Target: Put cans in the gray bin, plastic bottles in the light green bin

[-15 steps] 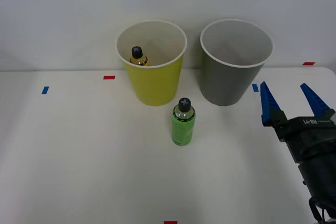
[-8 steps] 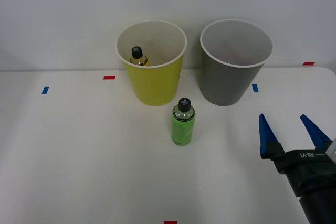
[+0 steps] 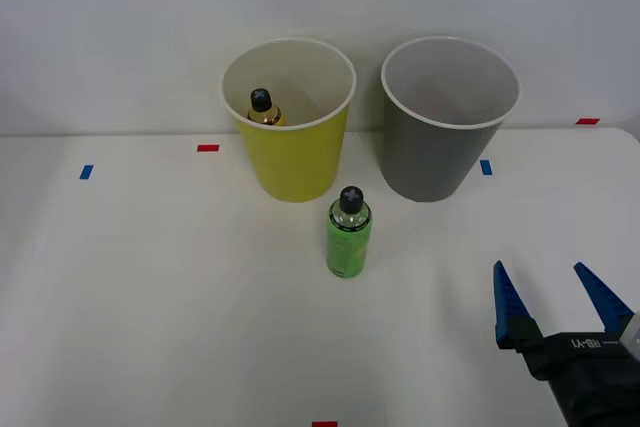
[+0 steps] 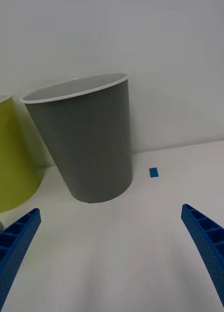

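A bright green plastic bottle (image 3: 348, 237) with a black cap stands upright on the white table, just in front of the light green bin (image 3: 290, 162). An amber bottle (image 3: 263, 110) sits inside that bin. To its right stands the gray bin (image 3: 430, 162), also seen close in the right wrist view (image 4: 90, 146) beside the light green bin (image 4: 9, 165). The cans are out of view. My right gripper (image 3: 541, 282) hovers open and holding nothing near the table's front right, well short of the gray bin; its blue fingers (image 4: 14, 243) frame the wrist view.
Small blue tape marks (image 3: 486, 167) (image 4: 153, 172) and red tape marks (image 3: 208, 147) lie on the table. A pale wall rises behind the bins. The table's right edge runs close to my arm.
My right gripper has drawn back from beside the gray bin toward the table's near edge, staying open. Bottles and bins have not moved.
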Tool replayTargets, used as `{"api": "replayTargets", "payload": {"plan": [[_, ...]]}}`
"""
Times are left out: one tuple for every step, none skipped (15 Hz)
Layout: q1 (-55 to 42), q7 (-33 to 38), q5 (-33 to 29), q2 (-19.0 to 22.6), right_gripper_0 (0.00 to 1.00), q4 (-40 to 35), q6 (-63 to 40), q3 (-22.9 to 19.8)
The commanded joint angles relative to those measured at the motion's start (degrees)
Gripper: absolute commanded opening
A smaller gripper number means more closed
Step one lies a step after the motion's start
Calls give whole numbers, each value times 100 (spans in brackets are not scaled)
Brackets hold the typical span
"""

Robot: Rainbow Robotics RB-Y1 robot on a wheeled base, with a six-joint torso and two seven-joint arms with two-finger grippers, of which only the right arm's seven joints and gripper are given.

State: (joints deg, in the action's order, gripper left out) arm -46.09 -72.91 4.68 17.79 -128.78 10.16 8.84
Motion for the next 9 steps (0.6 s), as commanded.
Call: {"api": "replayTargets", "payload": {"plan": [[-278, 58, -38, 23, 100, 2, 285, 30], [-357, 93, -38, 41, 100, 2, 364, 74], [-427, 137, -29, 67, 100, 2, 452, 118], [-445, 251, -11, 85, 100, 134, 689, 127], [-375, 638, -55, 93, 100, 582, 1287, 136], [-234, 955, -117, 128, 100, 1127, 2016, 145], [-129, 1280, -249, 172, 100, 1522, 2499, 136], [-76, 1649, -521, 164, 100, 1716, 2737, 101], [-76, 1974, -670, 146, 100, 1777, 2833, 74]]}}
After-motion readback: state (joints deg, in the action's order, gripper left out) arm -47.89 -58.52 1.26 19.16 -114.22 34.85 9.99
